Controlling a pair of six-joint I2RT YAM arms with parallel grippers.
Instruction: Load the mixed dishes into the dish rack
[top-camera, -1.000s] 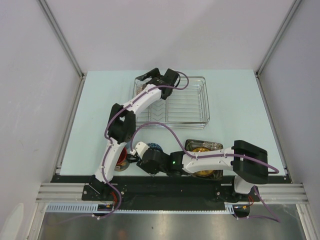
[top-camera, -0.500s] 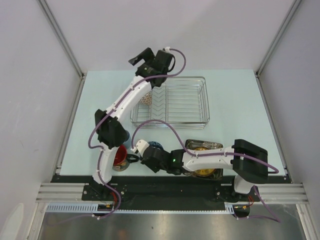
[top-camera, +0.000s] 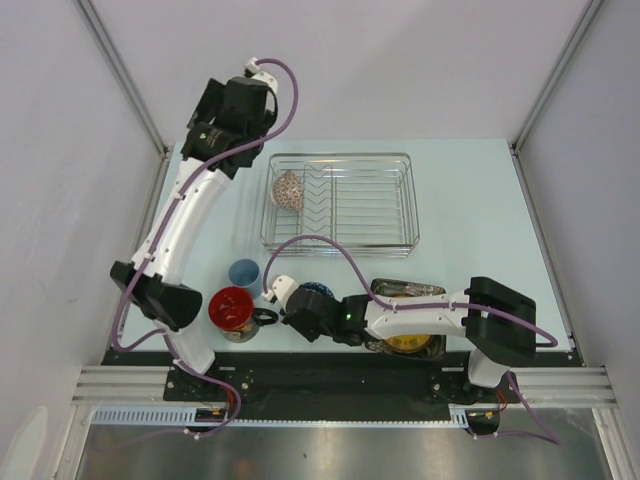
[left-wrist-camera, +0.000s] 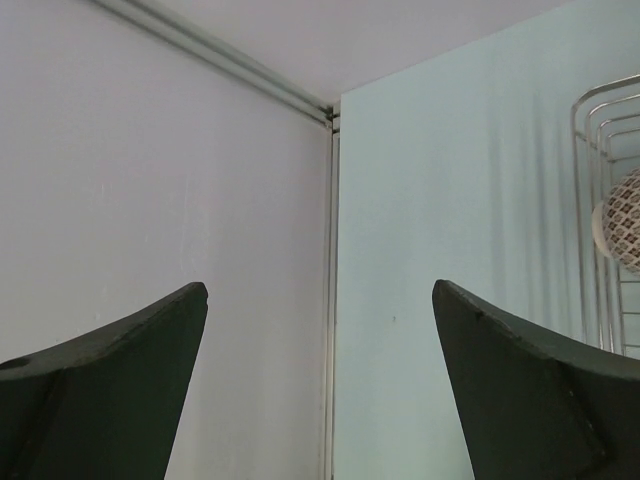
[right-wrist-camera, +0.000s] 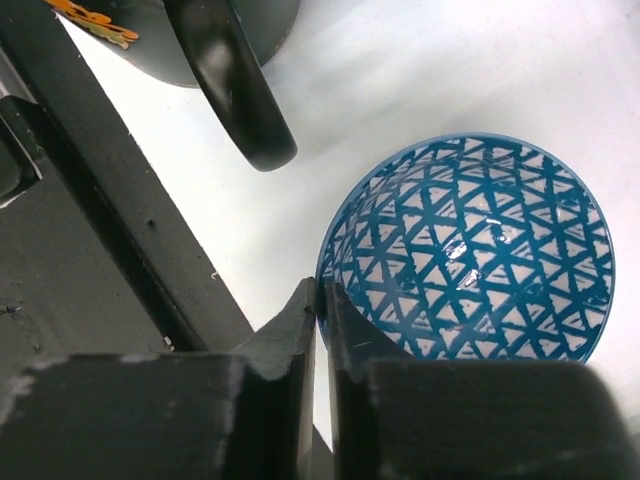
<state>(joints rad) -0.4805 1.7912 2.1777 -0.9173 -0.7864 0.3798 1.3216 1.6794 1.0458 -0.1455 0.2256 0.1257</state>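
The dish rack stands at the back centre, with the reddish-white patterned bowl on edge in its left end. My left gripper is open and empty, raised over the far left corner; in its wrist view the rack and that bowl show at the right. My right gripper is shut on the near rim of the blue-patterned bowl, which sits on the table. The light-blue cup, the red-inside mug and the dark square plate lie near the front.
The mug's black handle is close to the left of the blue bowl. The black base rail runs just beside my right gripper. My right arm lies over the square plate. Enclosure walls and a post stand close to my left gripper.
My left arm has lifted away from the rack and swung up to the far left corner, leaving the reddish-white bowl in the rack. My right gripper has stayed at the blue bowl.
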